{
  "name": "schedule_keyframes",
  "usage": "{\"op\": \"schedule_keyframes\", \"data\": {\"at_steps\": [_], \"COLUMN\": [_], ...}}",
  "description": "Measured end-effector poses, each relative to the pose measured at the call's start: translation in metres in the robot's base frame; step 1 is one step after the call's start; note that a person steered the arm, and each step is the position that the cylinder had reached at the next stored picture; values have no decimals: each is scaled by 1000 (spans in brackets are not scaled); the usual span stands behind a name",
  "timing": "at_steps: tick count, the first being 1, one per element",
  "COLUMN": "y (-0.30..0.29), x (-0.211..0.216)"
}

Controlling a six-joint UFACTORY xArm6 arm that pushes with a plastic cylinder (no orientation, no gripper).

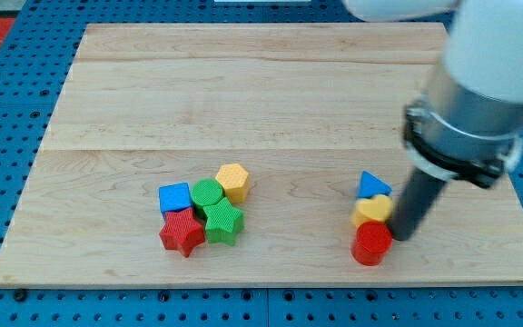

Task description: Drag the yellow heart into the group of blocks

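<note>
The yellow heart (pixel 370 213) lies at the view's lower right, between a blue triangle (pixel 372 185) above it and a red cylinder (pixel 371 243) below it, touching both. My tip (pixel 399 236) is down on the board just right of the yellow heart and the red cylinder, close against them. The group of blocks sits at the lower middle left: a yellow hexagon (pixel 232 182), a green cylinder (pixel 207 194), a blue cube (pixel 175 197), a green star (pixel 222 222) and a red star (pixel 182 232), packed together.
The wooden board (pixel 261 91) rests on a blue pegboard surface. The arm's large white and grey body (pixel 479 82) hangs over the board's right side and hides part of it.
</note>
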State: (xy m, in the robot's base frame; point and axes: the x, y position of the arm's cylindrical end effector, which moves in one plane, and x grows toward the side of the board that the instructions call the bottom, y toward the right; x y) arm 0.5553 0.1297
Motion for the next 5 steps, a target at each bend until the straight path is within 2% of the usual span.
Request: {"op": "schedule_keyframes", "data": {"at_steps": [2, 3, 4, 5], "y": [-33, -60, -58, -125], "x": [-61, -41, -27, -25]}}
